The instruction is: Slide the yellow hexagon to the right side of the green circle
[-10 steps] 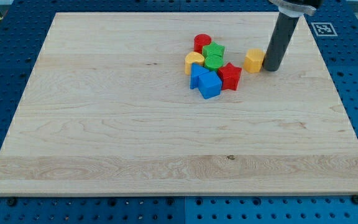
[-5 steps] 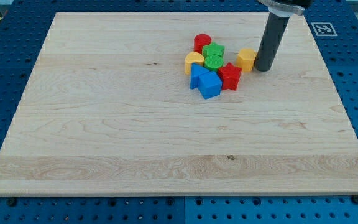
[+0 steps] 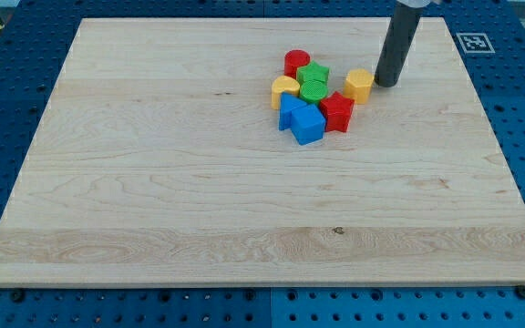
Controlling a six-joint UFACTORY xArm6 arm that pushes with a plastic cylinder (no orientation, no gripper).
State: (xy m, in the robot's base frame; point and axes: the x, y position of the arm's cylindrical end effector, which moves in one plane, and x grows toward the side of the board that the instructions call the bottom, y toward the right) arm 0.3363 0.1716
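Note:
The yellow hexagon (image 3: 358, 84) lies on the wooden board (image 3: 153, 182), just right of the block cluster and close to the red star (image 3: 337, 111). The green circle (image 3: 313, 89) sits in the cluster, below a green star-like block (image 3: 314, 73). My tip (image 3: 386, 84) rests on the board right beside the hexagon, at its right edge, touching or nearly touching it. A small gap of board separates the hexagon from the green circle.
The cluster also holds a red cylinder (image 3: 296, 62), a yellow heart-like block (image 3: 285, 89) and two blue blocks (image 3: 301, 118). A fiducial tag (image 3: 474, 42) sits at the board's top right corner. Blue perforated table surrounds the board.
My tip has moved left and slightly toward the view's top, pushing the yellow hexagon left toward the cluster. The other blocks have not moved.

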